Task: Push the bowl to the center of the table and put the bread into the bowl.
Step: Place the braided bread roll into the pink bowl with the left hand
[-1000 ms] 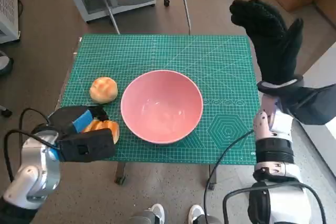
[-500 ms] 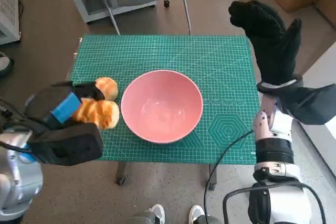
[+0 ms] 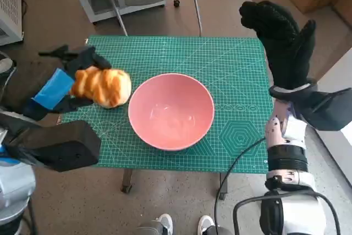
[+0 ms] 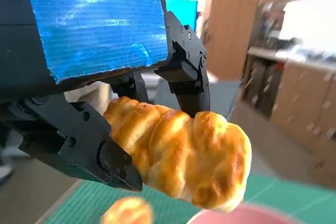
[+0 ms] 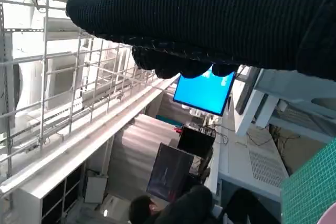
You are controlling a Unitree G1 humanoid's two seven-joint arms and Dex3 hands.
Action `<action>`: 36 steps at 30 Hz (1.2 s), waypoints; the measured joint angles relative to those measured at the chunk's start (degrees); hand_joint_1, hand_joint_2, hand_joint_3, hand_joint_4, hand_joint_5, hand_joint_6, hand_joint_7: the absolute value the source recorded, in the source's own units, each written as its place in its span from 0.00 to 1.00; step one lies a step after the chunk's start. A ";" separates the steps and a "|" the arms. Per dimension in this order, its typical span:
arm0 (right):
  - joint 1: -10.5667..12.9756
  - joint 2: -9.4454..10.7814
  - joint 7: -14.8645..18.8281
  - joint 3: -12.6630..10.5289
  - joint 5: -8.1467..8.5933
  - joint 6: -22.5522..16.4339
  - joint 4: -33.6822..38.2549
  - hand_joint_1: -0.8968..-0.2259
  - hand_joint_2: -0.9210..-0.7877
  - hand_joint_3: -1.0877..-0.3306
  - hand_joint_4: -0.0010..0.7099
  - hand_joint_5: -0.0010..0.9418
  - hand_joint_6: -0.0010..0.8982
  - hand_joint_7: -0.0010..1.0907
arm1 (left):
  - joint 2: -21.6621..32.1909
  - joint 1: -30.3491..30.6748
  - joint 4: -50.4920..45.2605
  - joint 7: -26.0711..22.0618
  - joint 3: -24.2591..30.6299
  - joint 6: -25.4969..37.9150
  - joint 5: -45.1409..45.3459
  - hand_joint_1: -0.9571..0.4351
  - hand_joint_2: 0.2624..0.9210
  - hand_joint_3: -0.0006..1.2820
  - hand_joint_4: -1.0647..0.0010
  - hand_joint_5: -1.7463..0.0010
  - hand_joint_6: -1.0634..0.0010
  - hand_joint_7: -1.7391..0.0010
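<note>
Lifted bread [image 3: 102, 86] in left robot hand [image 3: 66, 78], 1 bowl [image 3: 171, 110]

Head view steeply overhead — left wrist view close, sharing the bowl [image 3: 171, 110]; right wrist view facing the room.

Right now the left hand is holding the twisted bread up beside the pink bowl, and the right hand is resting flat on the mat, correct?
Not quite. The right hand is not on the mat: the head view shows it raised, fingers together, above the table's right edge. The rest stands: the left hand holds the twisted bread up beside the pink bowl.
</note>
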 measured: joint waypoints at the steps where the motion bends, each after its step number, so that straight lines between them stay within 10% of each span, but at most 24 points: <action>1: -0.01 0.01 0.00 0.00 0.00 0.00 0.01 0.46 0.00 0.72 0.42 0.00 0.46 0.01 | -0.74 -0.61 0.53 0.50 -0.72 -0.22 0.13 0.69 0.93 0.03 0.19 0.44 0.31 0.39; 20: 0.23 -0.18 0.45 -0.22 0.02 -0.06 0.02 0.45 0.00 0.72 0.42 0.00 0.46 0.01 | -12.00 -13.72 20.47 -0.36 -15.88 -5.90 0.20 0.69 1.00 0.04 0.32 0.33 0.41 0.35; 24: 0.46 -0.96 0.48 -0.63 0.10 -0.10 0.01 0.46 0.00 0.73 0.44 0.01 0.47 0.01 | -13.27 -14.93 26.04 -0.21 -16.61 -9.29 -0.94 0.69 1.00 0.15 0.45 0.26 0.57 0.25; 26: 0.65 -1.39 0.48 -0.80 0.10 -0.14 -0.03 0.46 0.00 0.73 0.44 0.01 0.47 0.01 | -13.64 -15.35 29.13 -0.22 -16.79 -11.01 -2.03 0.71 0.90 0.15 0.63 0.64 0.66 0.56; 29: 0.95 -1.75 0.48 -1.04 0.12 -0.25 -0.04 0.46 0.00 0.73 0.44 0.01 0.47 0.01 | -13.76 -15.59 32.72 -0.71 -16.84 -12.04 -2.93 0.70 0.82 0.11 0.83 0.88 0.72 0.83; 36: 1.83 -2.22 0.27 -1.37 0.09 -0.32 -0.50 0.46 0.00 0.73 0.45 0.01 0.47 0.01 | -13.65 -15.64 34.33 -5.14 -17.06 -9.09 -2.88 0.58 0.75 0.06 0.98 0.99 0.78 0.98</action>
